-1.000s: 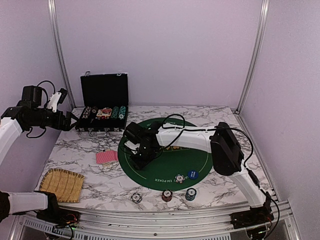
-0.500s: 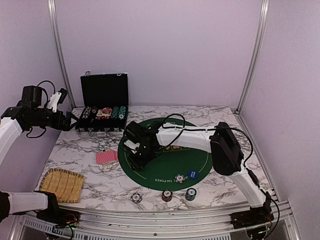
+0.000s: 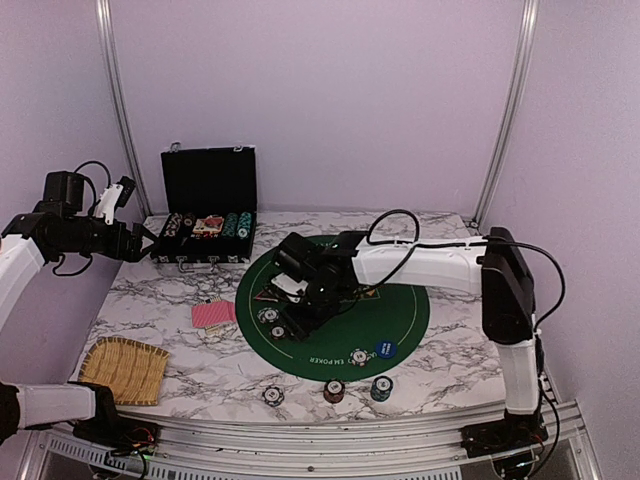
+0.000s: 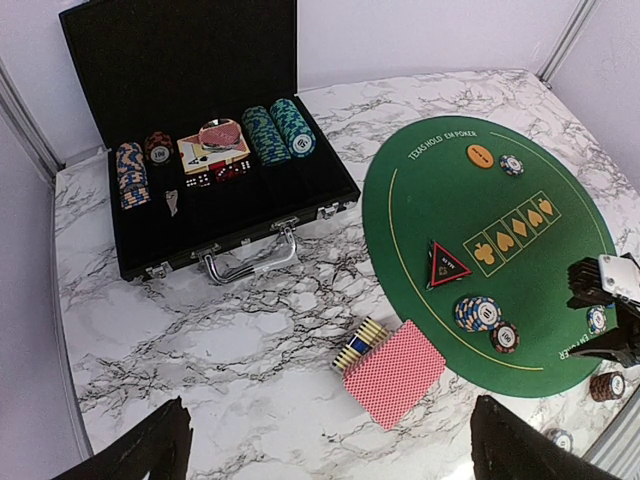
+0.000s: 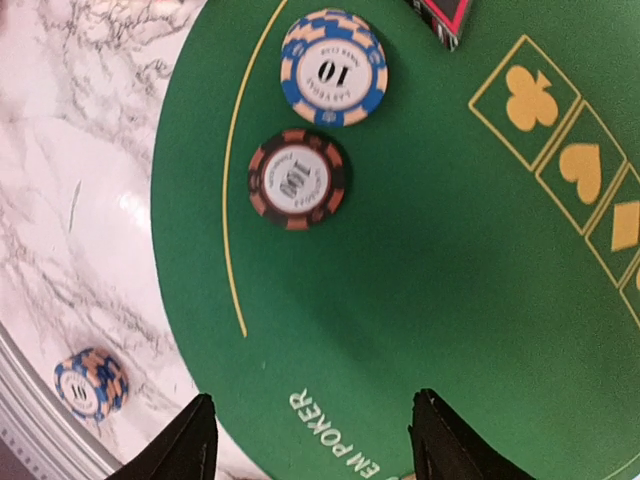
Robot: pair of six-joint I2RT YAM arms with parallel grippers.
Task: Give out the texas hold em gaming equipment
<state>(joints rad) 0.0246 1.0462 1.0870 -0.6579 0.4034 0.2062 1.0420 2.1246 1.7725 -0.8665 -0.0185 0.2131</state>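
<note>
My right gripper [image 5: 312,405] is low over the green mat [image 5: 400,300], fingers apart and empty. The 10 stack [image 5: 333,68] and 100 chip [image 5: 298,178] now sit at its left edge, so that seat looks served (left gripper [image 4: 330,420] also apart, idle by the case [image 4: 180,60]). Marble table [image 3: 160,300], lilac walls [image 3: 320,100].

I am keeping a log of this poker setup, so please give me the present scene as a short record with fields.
on green round felt mat: blue-and-cream striped 10 chips, brown-and-black striped 100 chip, dark triangular button, orange round button, blue round button
on marble table, left of mat: red-backed playing card stack
back left: open black chip case
left jaws: open, empty
right jaws: open, empty, over the mat
</note>
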